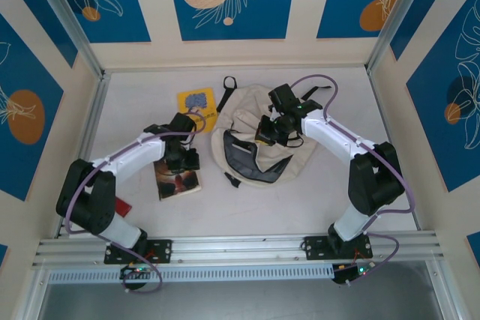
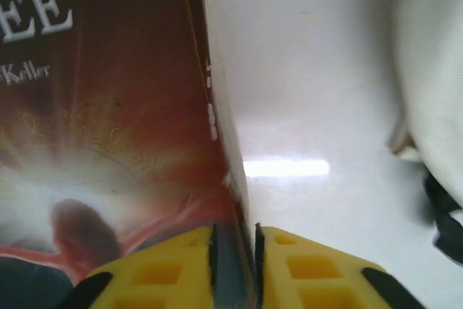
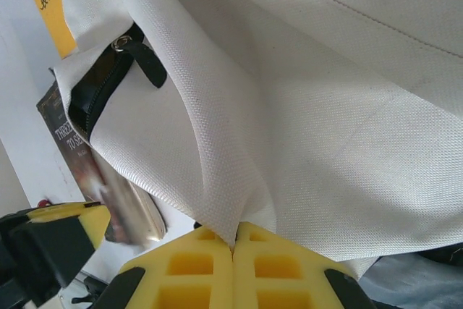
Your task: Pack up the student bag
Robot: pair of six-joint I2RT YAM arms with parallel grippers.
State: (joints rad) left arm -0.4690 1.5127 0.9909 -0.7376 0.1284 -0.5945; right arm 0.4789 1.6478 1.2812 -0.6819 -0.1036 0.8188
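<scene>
Pinching the bag (image 3: 325, 150) cloth, our right jaws seemingly hold its mouth open; our left jaws are opening to grip the book (image 2: 108, 142) for loading.

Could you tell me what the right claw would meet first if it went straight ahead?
The bag: the right claw is shut on a fold of its cloth, so going on would likely push deeper into it.
</scene>
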